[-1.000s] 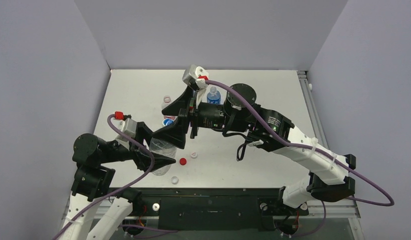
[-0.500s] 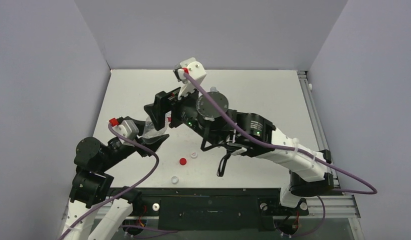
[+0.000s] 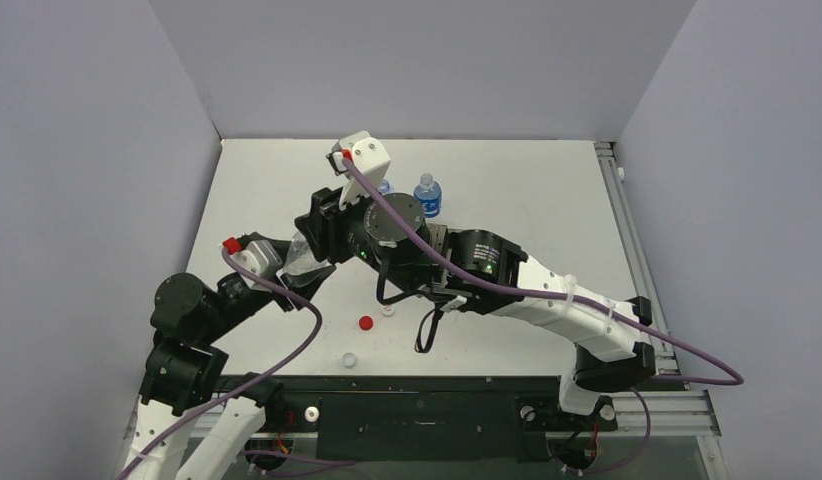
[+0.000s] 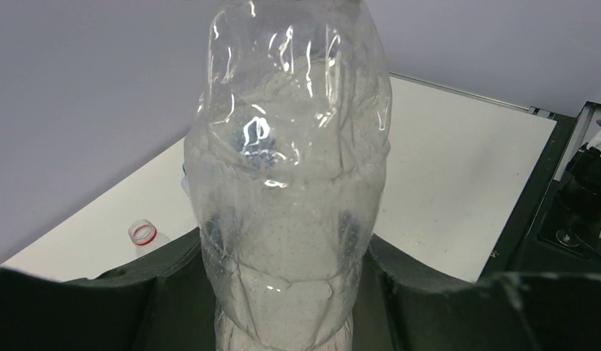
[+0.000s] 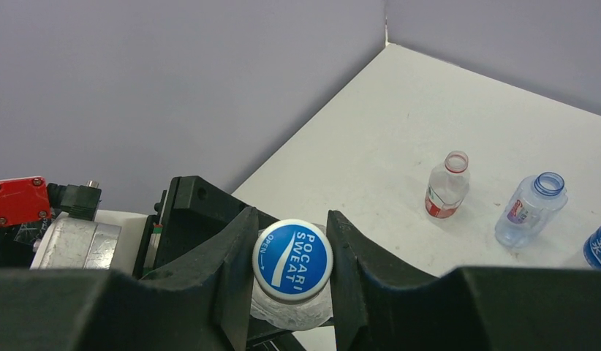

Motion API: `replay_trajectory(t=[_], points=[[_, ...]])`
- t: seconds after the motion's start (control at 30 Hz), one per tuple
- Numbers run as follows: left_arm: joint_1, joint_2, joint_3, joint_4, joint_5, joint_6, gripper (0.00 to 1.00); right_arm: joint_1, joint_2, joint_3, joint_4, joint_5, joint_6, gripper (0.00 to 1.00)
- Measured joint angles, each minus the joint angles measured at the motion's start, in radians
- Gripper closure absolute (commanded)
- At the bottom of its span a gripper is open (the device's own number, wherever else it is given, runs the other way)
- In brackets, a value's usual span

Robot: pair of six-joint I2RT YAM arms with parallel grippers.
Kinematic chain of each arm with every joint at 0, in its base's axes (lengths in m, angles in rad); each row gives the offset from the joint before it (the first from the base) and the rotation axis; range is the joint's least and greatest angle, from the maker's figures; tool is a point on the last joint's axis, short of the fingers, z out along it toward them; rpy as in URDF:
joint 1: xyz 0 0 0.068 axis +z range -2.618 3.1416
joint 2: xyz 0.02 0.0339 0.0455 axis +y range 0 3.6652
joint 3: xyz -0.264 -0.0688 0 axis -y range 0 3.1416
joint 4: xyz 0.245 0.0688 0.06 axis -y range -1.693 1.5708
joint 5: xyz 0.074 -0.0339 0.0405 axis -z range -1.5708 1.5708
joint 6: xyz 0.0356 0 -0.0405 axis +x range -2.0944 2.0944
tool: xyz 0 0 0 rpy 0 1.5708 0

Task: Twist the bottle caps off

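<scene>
"POCARI SWEAT" and a small "OPEN" in white on the blue cap.

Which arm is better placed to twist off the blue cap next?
Right. The right gripper has its fingers on both sides of the blue cap, ready to turn it. The left gripper is clamped on the body of the clear bottle, so it serves as the holder.

Blue cap w/ wht lettering
</scene>
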Motion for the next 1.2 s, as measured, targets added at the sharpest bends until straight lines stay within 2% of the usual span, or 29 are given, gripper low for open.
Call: replay_trajectory(t=[0.13, 0.23, 0.3, 0.43, 0.57, 0.6, 0.63, 0.67, 0.7, 0.73, 0.77, 0.83, 0.93, 1.07, 1.1, 1.2], points=[[0.000, 0.001, -0.002, -0.003, 0.020, -0.017, 0.85, -0.008, -0.031, -0.053, 0.030, -0.023, -0.003, 1.00], [0.001, 0.002, -0.002, -0.001, 0.075, -0.067, 0.83, -0.023, -0.075, -0.123, 0.076, -0.093, -0.020, 1.00], [0.002, 0.004, -0.002, 0.009, 0.130, -0.126, 0.82, -0.043, -0.118, -0.180, 0.113, -0.185, -0.034, 1.00], [0.002, 0.018, -0.002, 0.087, 0.302, -0.300, 0.78, -0.101, -0.224, -0.312, 0.207, -0.468, -0.063, 1.00], [0.001, 0.035, 0.000, 0.194, 0.454, -0.468, 0.78, -0.150, -0.272, -0.348, 0.241, -0.728, -0.077, 1.00], [0.001, 0.038, 0.001, 0.211, 0.480, -0.497, 0.78, -0.156, -0.274, -0.348, 0.245, -0.777, -0.078, 0.93], [0.001, 0.040, 0.002, 0.223, 0.501, -0.521, 0.77, -0.163, -0.275, -0.348, 0.248, -0.817, -0.082, 0.76], [0.001, 0.041, 0.003, 0.231, 0.520, -0.542, 0.78, -0.169, -0.275, -0.348, 0.250, -0.845, -0.085, 0.66], [0.001, 0.042, 0.003, 0.237, 0.535, -0.556, 0.77, -0.171, -0.275, -0.348, 0.251, -0.866, -0.088, 0.46], [0.001, 0.043, 0.003, 0.240, 0.545, -0.568, 0.78, -0.174, -0.276, -0.348, 0.250, -0.875, -0.090, 0.38], [0.001, 0.044, 0.003, 0.246, 0.552, -0.577, 0.78, -0.174, -0.278, -0.348, 0.247, -0.872, -0.091, 0.26], [0.001, 0.045, 0.005, 0.247, 0.552, -0.573, 0.77, -0.171, -0.290, -0.350, 0.233, -0.807, -0.098, 0.22], [0.001, 0.045, 0.006, 0.221, 0.517, -0.524, 0.78, -0.156, -0.314, -0.351, 0.227, -0.615, -0.089, 0.20], [0.002, 0.046, 0.010, 0.144, 0.399, -0.398, 0.78, -0.089, -0.317, -0.320, 0.198, -0.327, -0.076, 0.20], [0.002, 0.043, 0.010, 0.126, 0.370, -0.357, 0.78, -0.072, -0.299, -0.282, 0.179, -0.241, -0.075, 0.22], [0.002, 0.028, 0.009, 0.082, 0.279, -0.249, 0.79, -0.022, -0.231, -0.166, 0.138, -0.116, -0.068, 0.26]])
